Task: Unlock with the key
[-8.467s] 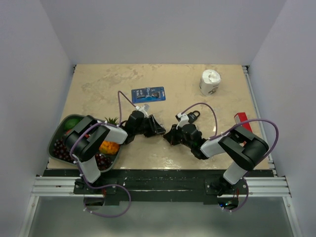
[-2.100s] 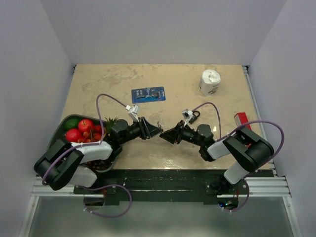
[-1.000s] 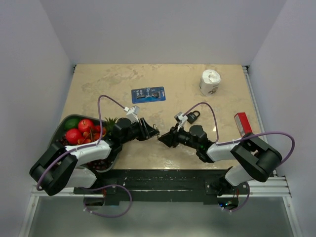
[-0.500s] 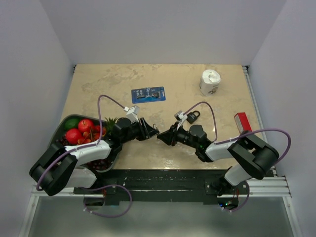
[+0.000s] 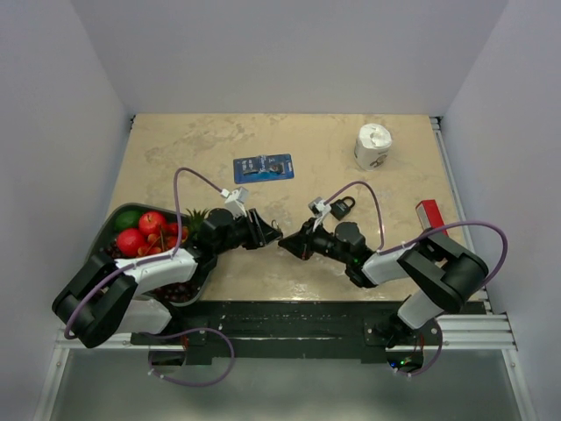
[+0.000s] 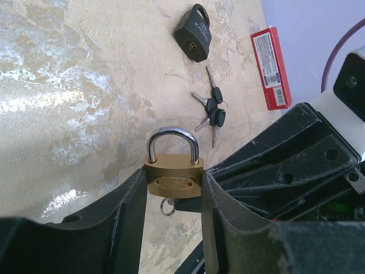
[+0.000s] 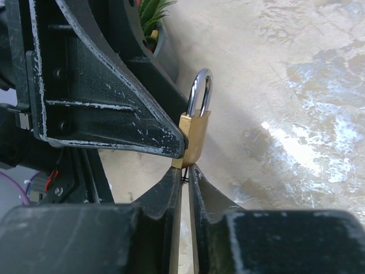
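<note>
Dropped the left arm (image 5: 156, 267) low and stretched it out, uncovering the red fruit (image 5: 151, 223) in the tray (image 5: 109, 233). Slid the right end effector (image 5: 286, 246) leftward over the bench (image 5: 175, 149) until nearly tip to tip with the left end effector (image 5: 270, 233). Narrowed its fingers (image 7: 165, 194) to a thin slit just under the brass padlock (image 7: 194, 137).
</note>
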Tool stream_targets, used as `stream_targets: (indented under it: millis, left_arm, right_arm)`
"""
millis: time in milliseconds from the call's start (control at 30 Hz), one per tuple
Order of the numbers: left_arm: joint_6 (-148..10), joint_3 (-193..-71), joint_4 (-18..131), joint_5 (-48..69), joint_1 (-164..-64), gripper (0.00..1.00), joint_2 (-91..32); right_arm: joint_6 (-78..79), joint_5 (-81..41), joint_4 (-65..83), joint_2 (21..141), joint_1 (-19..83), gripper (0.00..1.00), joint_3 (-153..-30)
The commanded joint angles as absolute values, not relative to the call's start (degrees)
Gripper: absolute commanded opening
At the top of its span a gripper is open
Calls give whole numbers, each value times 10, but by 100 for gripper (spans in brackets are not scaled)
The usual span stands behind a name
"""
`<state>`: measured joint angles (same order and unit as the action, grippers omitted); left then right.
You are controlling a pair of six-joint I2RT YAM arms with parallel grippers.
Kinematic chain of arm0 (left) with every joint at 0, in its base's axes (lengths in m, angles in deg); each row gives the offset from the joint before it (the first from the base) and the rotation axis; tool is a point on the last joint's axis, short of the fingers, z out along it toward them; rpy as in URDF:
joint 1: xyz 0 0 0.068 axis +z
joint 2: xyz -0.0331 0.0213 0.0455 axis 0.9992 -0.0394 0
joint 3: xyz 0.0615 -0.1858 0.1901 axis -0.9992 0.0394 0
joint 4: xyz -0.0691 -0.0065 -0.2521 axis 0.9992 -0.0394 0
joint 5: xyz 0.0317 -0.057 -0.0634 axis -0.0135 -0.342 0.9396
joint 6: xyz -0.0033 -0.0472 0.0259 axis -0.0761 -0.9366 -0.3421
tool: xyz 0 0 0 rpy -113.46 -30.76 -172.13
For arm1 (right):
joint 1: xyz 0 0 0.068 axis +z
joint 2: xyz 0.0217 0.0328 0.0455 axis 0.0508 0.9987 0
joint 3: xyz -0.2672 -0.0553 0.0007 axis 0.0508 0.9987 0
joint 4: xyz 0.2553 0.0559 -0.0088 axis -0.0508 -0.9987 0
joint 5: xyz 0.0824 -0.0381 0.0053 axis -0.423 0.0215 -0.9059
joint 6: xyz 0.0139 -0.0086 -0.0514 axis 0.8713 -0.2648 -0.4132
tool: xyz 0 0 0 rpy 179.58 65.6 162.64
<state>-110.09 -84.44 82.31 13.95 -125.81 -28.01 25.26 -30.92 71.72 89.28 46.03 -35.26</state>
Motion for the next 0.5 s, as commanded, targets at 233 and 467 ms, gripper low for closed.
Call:
stream_targets:
  millis: [233, 467]
  left_arm:
    - [-1060, -850, 902, 188, -1262, 0, -240]
    - [-1035, -828, 967, 276, -1262, 0, -222]
  right_arm:
    - [280, -331, 788, 906, 462, 0, -357]
    - [321, -379, 849, 911, 461, 0, -359]
